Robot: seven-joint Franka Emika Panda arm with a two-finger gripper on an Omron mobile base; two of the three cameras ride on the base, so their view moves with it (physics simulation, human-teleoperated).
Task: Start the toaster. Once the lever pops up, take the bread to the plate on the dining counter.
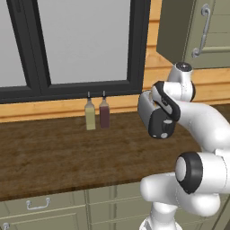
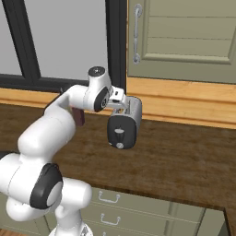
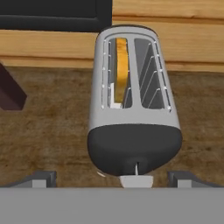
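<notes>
Fig. Worktop scene, L to R. Two bottles stand at far edge under the window. Toaster sits on the worktop right of them, black end panel facing near side. Bread stands upright in left slot, seen from above. Lever, a pale tab in hand view, lies at near end, about halfway up panel. Gripper hangs above the near end, fingers spread wide, one either side of lever, holding nothing.

Risks (judged): w/ fingers this far apart, a downward push may straddle the lever and miss it; an off-centre press could slide or tip the light toaster; lever may not latch.
</notes>
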